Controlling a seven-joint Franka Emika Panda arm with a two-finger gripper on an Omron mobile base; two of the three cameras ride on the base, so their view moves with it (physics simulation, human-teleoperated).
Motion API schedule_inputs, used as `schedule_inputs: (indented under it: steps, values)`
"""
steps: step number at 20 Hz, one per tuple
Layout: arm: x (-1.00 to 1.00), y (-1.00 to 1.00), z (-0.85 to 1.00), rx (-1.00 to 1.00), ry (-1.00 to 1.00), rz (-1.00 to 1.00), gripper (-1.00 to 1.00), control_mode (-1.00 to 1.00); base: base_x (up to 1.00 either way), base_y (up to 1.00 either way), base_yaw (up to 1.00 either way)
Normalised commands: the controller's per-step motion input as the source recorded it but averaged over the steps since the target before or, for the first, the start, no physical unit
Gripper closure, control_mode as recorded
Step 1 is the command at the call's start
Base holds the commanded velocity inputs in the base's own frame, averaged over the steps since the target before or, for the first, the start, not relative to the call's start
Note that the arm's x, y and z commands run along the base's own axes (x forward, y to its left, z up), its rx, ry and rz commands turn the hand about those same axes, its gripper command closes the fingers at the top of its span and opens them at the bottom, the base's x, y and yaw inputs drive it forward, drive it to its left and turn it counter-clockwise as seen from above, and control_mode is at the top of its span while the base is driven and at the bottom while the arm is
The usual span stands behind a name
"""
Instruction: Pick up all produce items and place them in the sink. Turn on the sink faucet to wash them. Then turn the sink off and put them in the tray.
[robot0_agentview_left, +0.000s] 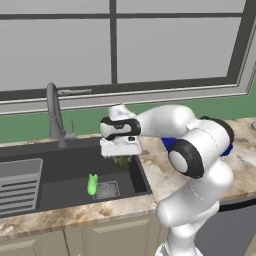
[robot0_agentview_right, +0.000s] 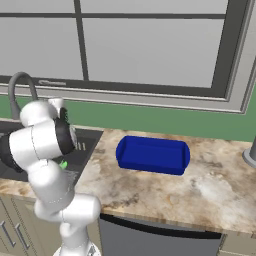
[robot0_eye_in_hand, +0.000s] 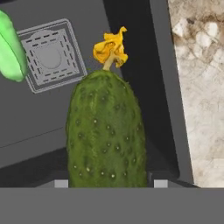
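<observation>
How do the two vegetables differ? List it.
The bright green vegetable is smooth and lime-coloured; the dark green cucumber is olive and bumpy, with a yellow flower at its tip. The bright one lies in the sink beside the drain grate; the cucumber hangs above it under the gripper. Both are elongated.

A speckled tan stone counter (robot0_agentview_right: 210, 190) runs beneath a wide dark-framed window (robot0_agentview_right: 150, 45), a green wall strip (robot0_agentview_right: 165, 122) between.

My cucumber (robot0_eye_in_hand: 106, 131) hangs over the sink (robot0_agentview_left: 70, 160). The pepper (robot0_agentview_left: 92, 184) lies inside, at nine o'clock of the drain (robot0_agentview_left: 108, 190).
</observation>
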Motion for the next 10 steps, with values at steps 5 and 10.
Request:
schedule_inputs:
  steps: [5, 10]
  values:
    - [-0.28, -0.30, 0.36, 0.00, -0.01, -0.09, 1.00, -1.00, 0.00, 0.00, 0.00]
    - [-0.42, -0.25, 0.28, -0.01, -0.05, -0.08, 1.00, -1.00, 0.00, 0.00, 0.00]
